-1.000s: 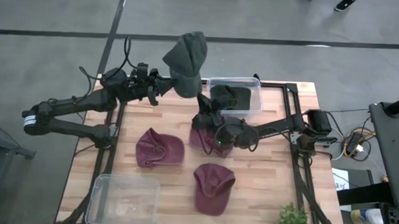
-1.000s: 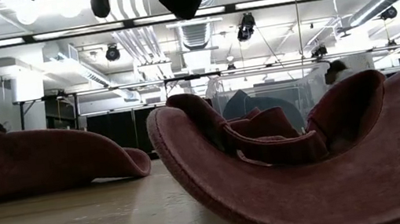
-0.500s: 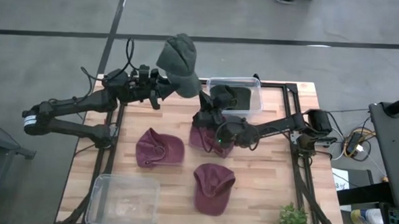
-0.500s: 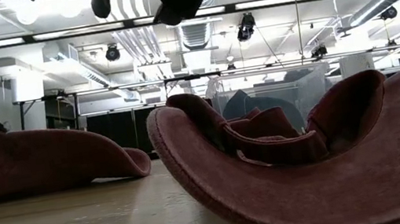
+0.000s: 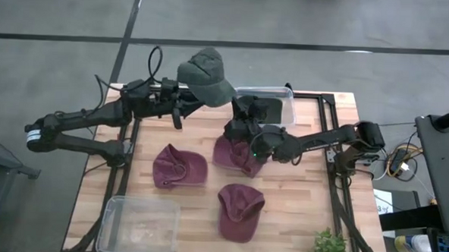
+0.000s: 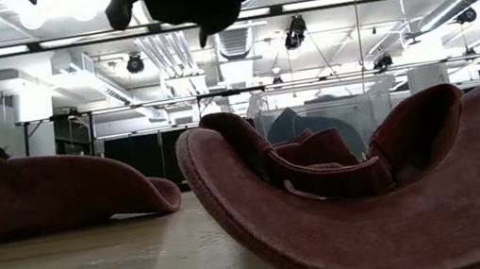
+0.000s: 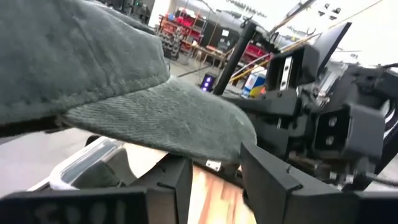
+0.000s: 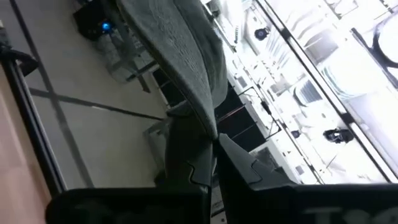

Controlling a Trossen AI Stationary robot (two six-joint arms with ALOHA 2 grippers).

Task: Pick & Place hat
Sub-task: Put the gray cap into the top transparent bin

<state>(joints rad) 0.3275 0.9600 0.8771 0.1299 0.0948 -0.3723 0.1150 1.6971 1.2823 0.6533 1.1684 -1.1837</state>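
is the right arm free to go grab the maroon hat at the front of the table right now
Probably not yet: the right gripper is shut on the grey hat's brim alongside the part-open left gripper. The front maroon hat lies uncovered, with nothing over it.

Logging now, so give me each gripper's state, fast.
Left gripper: part open at the grey hat.
Right gripper: shut on the grey hat's brim.
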